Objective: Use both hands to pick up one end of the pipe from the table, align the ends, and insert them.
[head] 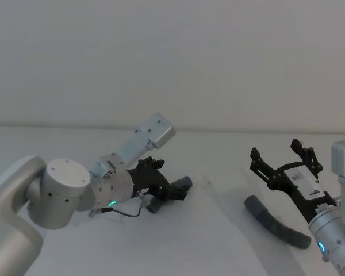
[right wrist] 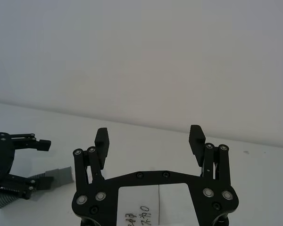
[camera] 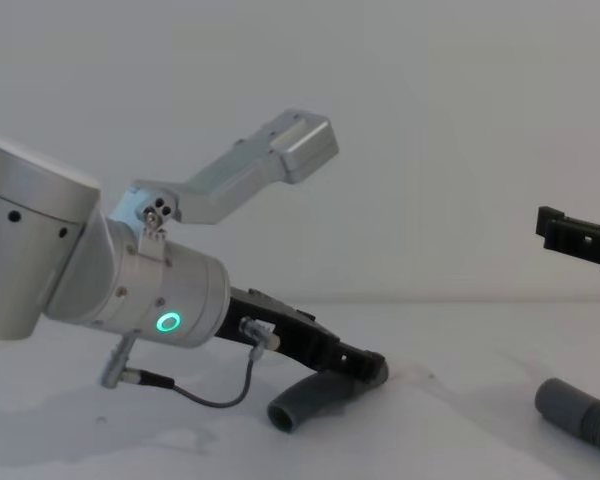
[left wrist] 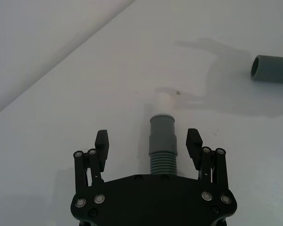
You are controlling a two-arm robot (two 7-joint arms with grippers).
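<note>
The left claw (left wrist: 148, 141) reaches in low over the counter (head: 218, 247) from the robot's left, its fingers (left wrist: 102, 140) spread on either side of the short pipe piece (left wrist: 163, 155). Neither finger touches the hose (the gap looks narrower on one side than the other). From the left wrist view, the ribbed hose runs out between the fingers into a smooth grey cuff (left wrist: 163, 132) and ends there. In the chest view the same piece (camera: 305, 398) curves down from the claw tip (camera: 365, 368), with its other end at the counter surface. A green ring light (camera: 167, 322) glows on the silver wrist. The right claw (head: 279, 150) hangs in the air at the robot's right with its fingers (right wrist: 102, 136) spread wide and nothing between them. Below it the longer pipe piece (head: 273, 221) lies on the counter, well apart from the short one. Its open grey end (left wrist: 271, 69) faces roughly toward the left claw.
</note>
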